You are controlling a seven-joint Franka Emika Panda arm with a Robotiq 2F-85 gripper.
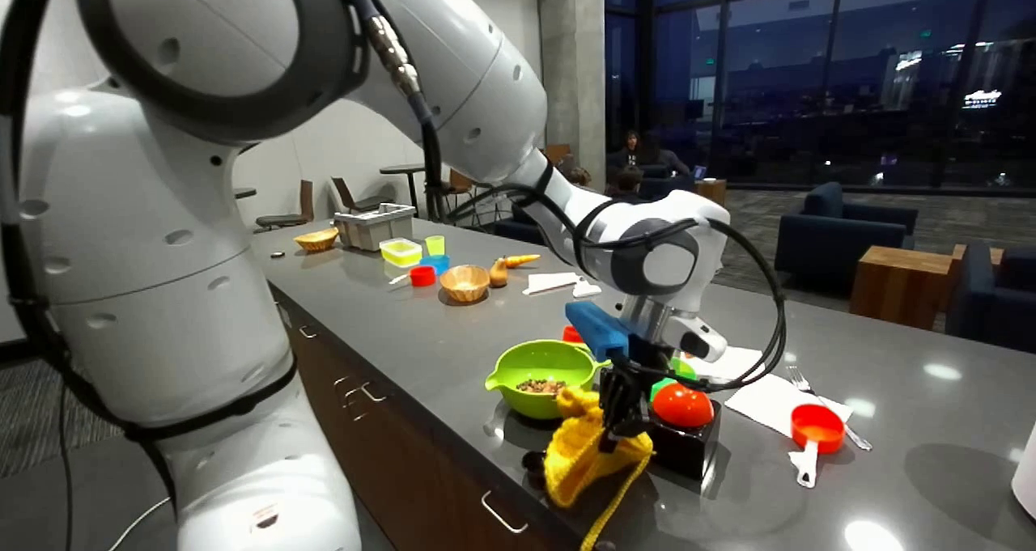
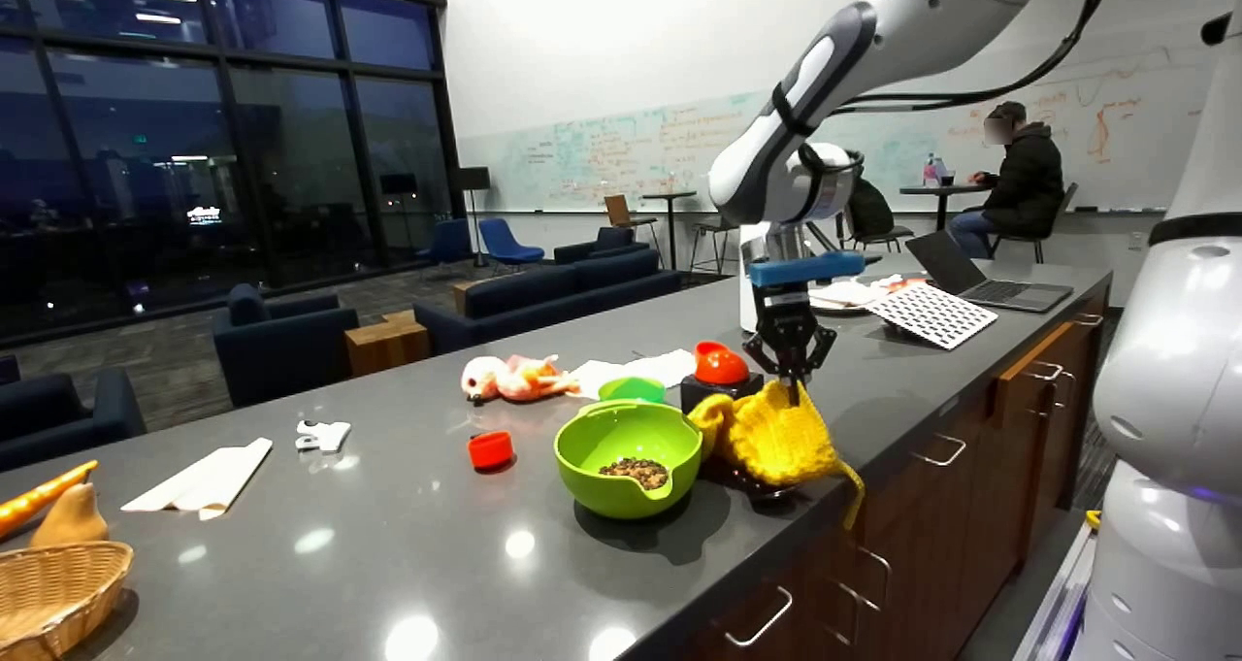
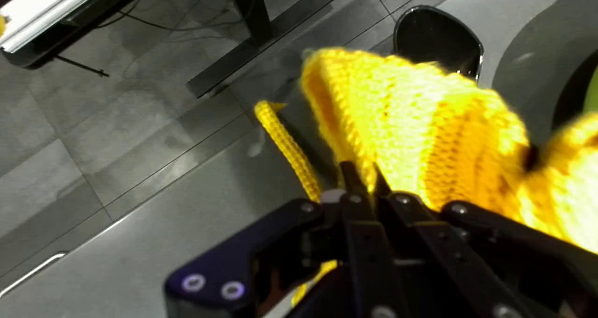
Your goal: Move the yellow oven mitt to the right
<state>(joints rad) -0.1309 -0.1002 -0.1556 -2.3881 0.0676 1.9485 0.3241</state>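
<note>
White arm [image 1: 453, 74] over the table [image 2: 388, 535], yellow oven mitt [image 2: 781, 443] pinched in the fingers [image 3: 364, 234]!

The wrist view has tiled floor [image 3: 93, 117] filling its upper left, past the table's diagonal edge. Over to an exterior view: a grey bin [image 1: 374, 232], left of centre; and a laptop [image 2: 1011, 294] plus a white perforated board [image 2: 933, 313], right of frame in an exterior view. Both exterior views put the green bowl [image 2: 602, 491] right beside the mitt; the wrist view catches a sliver, far right. And the mitt? Right at the fingers, squeezed narrow with its cloth between them, the rest spreading up and right in the wrist view; whether it touches the table, I can't tell. Grey tabletop runs between mitt and board, the table's edge close by, and the strap [image 2: 859, 496] dangles in front of the cabinet fronts [image 2: 931, 525].
</note>
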